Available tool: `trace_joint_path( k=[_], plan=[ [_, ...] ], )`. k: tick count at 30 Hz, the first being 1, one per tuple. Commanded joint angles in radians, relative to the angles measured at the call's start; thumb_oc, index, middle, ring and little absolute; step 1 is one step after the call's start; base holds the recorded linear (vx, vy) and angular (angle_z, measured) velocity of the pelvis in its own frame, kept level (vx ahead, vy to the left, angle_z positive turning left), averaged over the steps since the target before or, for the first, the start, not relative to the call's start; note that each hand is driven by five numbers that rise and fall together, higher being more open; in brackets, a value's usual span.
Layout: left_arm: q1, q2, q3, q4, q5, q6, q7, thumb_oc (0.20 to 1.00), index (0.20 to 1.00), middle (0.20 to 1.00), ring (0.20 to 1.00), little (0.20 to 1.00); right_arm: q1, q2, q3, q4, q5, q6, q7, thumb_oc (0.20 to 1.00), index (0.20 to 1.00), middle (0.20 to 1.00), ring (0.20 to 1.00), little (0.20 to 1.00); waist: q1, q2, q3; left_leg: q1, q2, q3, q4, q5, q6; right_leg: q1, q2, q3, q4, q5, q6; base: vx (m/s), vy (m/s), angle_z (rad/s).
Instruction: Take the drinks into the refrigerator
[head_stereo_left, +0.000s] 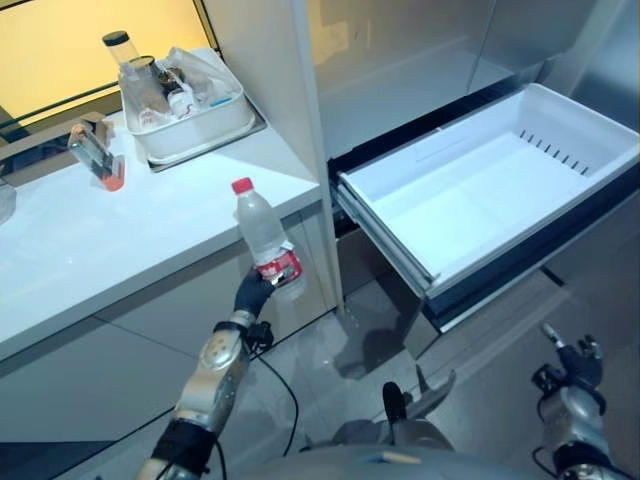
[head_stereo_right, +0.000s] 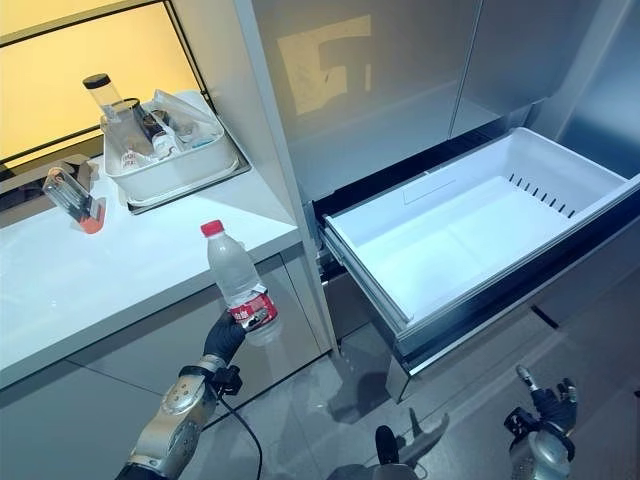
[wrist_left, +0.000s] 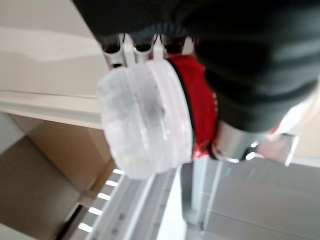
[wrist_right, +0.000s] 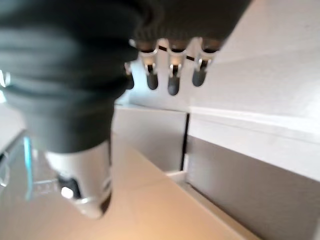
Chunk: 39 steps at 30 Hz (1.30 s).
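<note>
The left robot hand (head_stereo_left: 252, 293) grips a water bottle (head_stereo_left: 264, 236) (red cap up); right of it, the open drawer (head_stereo_left: 480, 195). The right robot hand (head_stereo_right: 548, 408) is moving, open and empty.

The lower part of the water bottle (head_stereo_left: 264, 236) is covered by the left hand (head_stereo_left: 252, 292); the contents of the white tub (head_stereo_left: 190, 132) at upper left cannot be told; the open drawer (head_stereo_left: 497, 183) is cut by the right edge.

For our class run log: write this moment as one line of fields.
left hand: shut on water bottle, upright | right hand: open, moving, low | fridge drawer: pulled out | bottle not yet in drawer
</note>
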Motion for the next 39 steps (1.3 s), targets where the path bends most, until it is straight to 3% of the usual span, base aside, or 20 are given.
trace_joint_path(
  k=[1, 4, 11, 15, 18, 22, 31, 34, 37, 38, 39],
  plan=[
    [-0.060, 0.024, 0.054, -0.128, -0.031, -0.100, -0.057, 0.200, 0.200, 0.200, 0.200, 0.200, -0.001, -0.041, -0.054, -0.136, -0.038, -0.103, -0.068, 1.000, 1.000, 1.000, 1.000, 1.000, -0.003, -0.044, -0.071, -0.066, -0.052, -0.034, 0.028, 0.017, 0.060, 0.098, -0.005, -0.035, 0.056, -0.108, 0.035, 0.00, 0.000, 0.00],
    [-0.055, 0.025, 0.056, -0.136, -0.025, -0.099, -0.061, 0.200, 0.200, 0.200, 0.200, 0.200, -0.009, -0.035, -0.064, -0.223, -0.090, -0.108, -0.102, 1.000, 1.000, 1.000, 1.000, 1.000, -0.003, -0.044, -0.074, -0.062, -0.052, -0.034, 0.028, 0.015, 0.060, 0.100, -0.005, -0.033, 0.059, -0.110, 0.034, 0.00, 0.000, 0.00],
    [-0.035, 0.008, 0.063, -0.150, -0.022, -0.093, -0.065, 0.200, 0.200, 0.200, 0.200, 0.200, -0.023, -0.028, -0.082, -0.673, -0.315, -0.114, -0.138, 1.000, 1.000, 1.000, 1.000, 1.000, -0.008, -0.044, -0.085, -0.057, -0.053, -0.032, 0.034, 0.010, 0.064, 0.099, -0.005, -0.026, 0.069, -0.117, 0.032, 0.00, 0.000, 0.00],
    [-0.021, 0.011, 0.077, -0.172, -0.007, -0.090, -0.063, 0.200, 0.200, 0.200, 0.200, 0.200, -0.034, -0.038, -0.064, -0.917, -0.398, -0.103, -0.078, 1.000, 1.000, 1.000, 1.000, 1.000, -0.002, -0.048, -0.088, -0.058, -0.055, -0.031, 0.039, 0.008, 0.066, 0.097, -0.004, -0.027, 0.075, -0.120, 0.031, 0.00, 0.000, 0.00],
    [-0.019, 0.015, 0.081, -0.178, -0.006, -0.085, -0.064, 0.200, 0.200, 0.200, 0.200, 0.200, -0.061, -0.093, -0.013, -1.035, -0.439, -0.083, -0.013, 1.000, 1.000, 1.000, 1.000, 1.000, 0.004, -0.056, -0.087, -0.061, -0.056, -0.031, 0.049, 0.007, 0.067, 0.093, -0.005, -0.027, 0.087, -0.121, 0.030, -0.01, 0.001, 0.00],
    [-0.003, 0.010, 0.086, -0.182, -0.008, -0.081, -0.071, 0.200, 0.200, 0.200, 0.200, 0.200, -0.090, -0.138, 0.015, -1.088, -0.445, -0.063, 0.037, 1.000, 1.000, 1.000, 1.000, 1.000, 0.010, -0.061, -0.093, -0.055, -0.056, -0.032, 0.048, 0.004, 0.069, 0.096, -0.005, -0.029, 0.094, -0.126, 0.028, 0.00, 0.000, 0.00],
    [-0.029, 0.017, 0.046, -0.167, 0.005, -0.080, -0.079, 0.200, 0.200, 0.200, 0.200, 0.200, -0.229, -0.227, 0.203, -1.155, -0.423, -0.026, 0.178, 1.000, 1.000, 1.000, 1.000, 1.000, 0.041, -0.079, -0.117, -0.049, -0.058, -0.046, 0.055, 0.003, 0.069, 0.107, -0.009, -0.051, 0.116, -0.140, 0.021, 0.00, 0.000, 0.00],
    [-0.058, 0.016, 0.012, -0.151, 0.018, -0.083, -0.073, 0.200, 0.200, 0.200, 0.200, 0.200, -0.314, -0.274, 0.325, -1.089, -0.381, 0.016, 0.240, 1.000, 1.000, 1.000, 1.000, 1.000, 0.059, -0.091, -0.126, -0.043, -0.058, -0.055, 0.058, 0.003, 0.067, 0.120, -0.013, -0.061, 0.115, -0.142, 0.019, 0.00, -0.004, 0.01],
    [-0.066, 0.014, 0.000, -0.147, 0.021, -0.084, -0.072, 0.200, 0.200, 0.200, 0.200, 0.200, -0.342, -0.287, 0.361, -1.032, -0.365, 0.022, 0.244, 1.000, 1.000, 1.000, 1.000, 1.000, 0.062, -0.093, -0.126, -0.042, -0.057, -0.058, 0.058, 0.004, 0.066, 0.123, -0.014, -0.063, 0.114, -0.143, 0.019, -0.01, -0.014, 0.15],
    [-0.097, 0.009, -0.044, -0.122, 0.006, -0.082, -0.069, 0.200, 0.200, 0.200, 0.200, 0.200, -0.437, -0.323, 0.505, -0.870, -0.311, 0.069, 0.292, 1.000, 1.000, 1.000, 1.000, 1.000, 0.078, -0.105, -0.132, -0.044, -0.057, -0.061, 0.060, 0.007, 0.062, 0.127, -0.015, -0.069, 0.109, -0.140, 0.020, -0.01, -0.018, 0.10],
    [-0.098, 0.008, -0.042, -0.121, 0.006, -0.082, -0.069, 0.200, 0.200, 0.200, 0.200, 0.200, -0.442, -0.324, 0.509, -0.866, -0.310, 0.067, 0.292, 1.000, 1.000, 1.000, 1.000, 1.000, 0.076, -0.104, -0.130, -0.044, -0.057, -0.061, 0.059, 0.007, 0.062, 0.128, -0.015, -0.070, 0.109, -0.139, 0.020, -0.02, -0.024, 0.04]
  ],
)
